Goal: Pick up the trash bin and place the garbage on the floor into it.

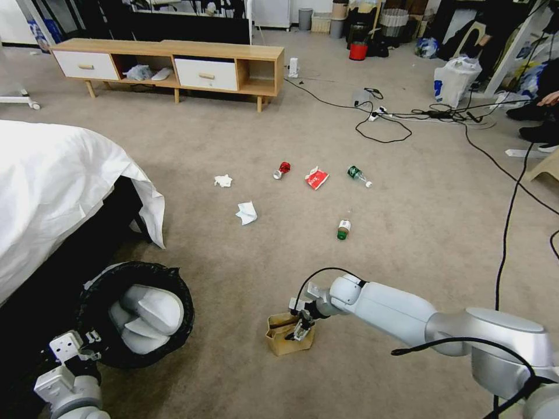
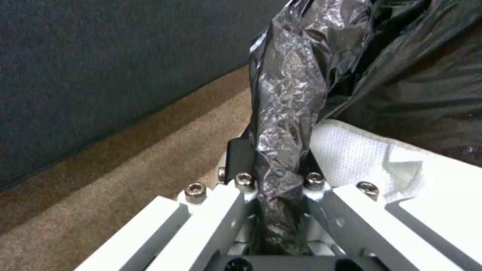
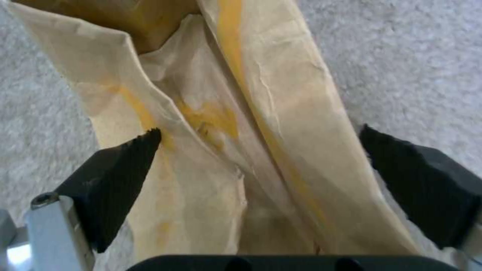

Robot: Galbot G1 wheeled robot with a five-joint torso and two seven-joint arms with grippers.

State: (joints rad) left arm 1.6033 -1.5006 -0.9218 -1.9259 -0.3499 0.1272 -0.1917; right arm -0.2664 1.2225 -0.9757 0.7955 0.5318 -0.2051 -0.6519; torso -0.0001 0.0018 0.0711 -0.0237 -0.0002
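My black-padded right gripper (image 3: 258, 150) straddles a tan crumpled paper bag (image 3: 226, 124) streaked yellow. My white left gripper (image 2: 273, 188) pinches the glossy black crinkly bag lining the white bin (image 1: 135, 314).

trash bin (image 1: 135, 314) beside bed (image 1: 52, 192), paper bag (image 1: 289, 334) right of it

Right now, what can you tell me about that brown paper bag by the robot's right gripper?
The brown paper bag is small, creased tan paper with yellowish stains, standing open-topped on the beige carpet nearest the robot. The right gripper reaches into its top. In the right wrist view its black fingers are spread wide on either side of the bag's folded paper, not yet closed on it. Nothing else touches it.
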